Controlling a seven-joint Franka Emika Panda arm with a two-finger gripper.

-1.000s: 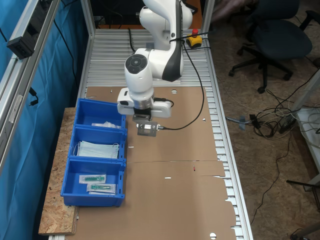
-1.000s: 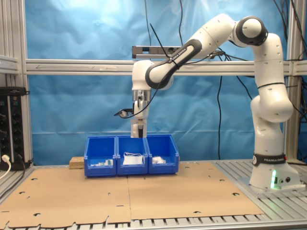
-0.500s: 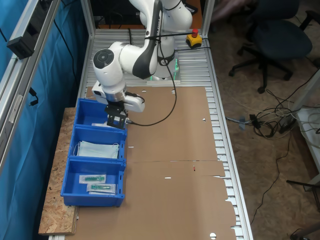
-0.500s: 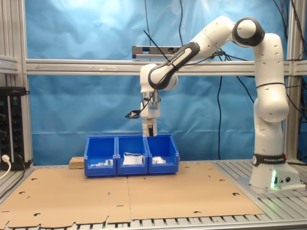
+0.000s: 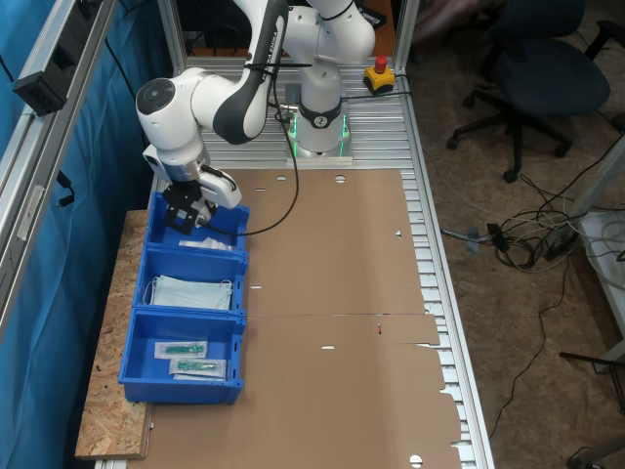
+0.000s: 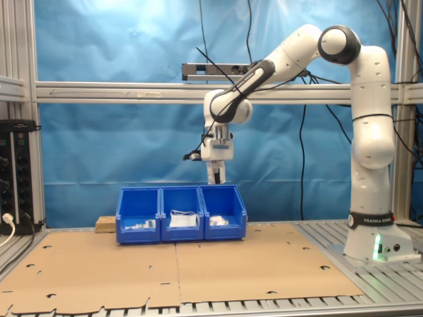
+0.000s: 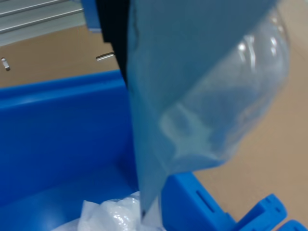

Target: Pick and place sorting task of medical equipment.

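Cardboard table: gripper [image 5: 183, 217], pinching packet [image 7: 202, 96], moved from table middle to above end bin compartment [image 5: 195, 223]; release likely next.

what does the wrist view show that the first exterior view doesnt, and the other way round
Wrist view alone: a close look at the packet hanging at the gripper, part clear film, with crumpled white packets in the bin below.

First exterior view alone: the whole layout, with face masks in the middle bin, green-tipped instruments in the bin farthest from the arm's base, and the cardboard sheet.

Both: the blue bin nearest the arm's base, under the gripper.
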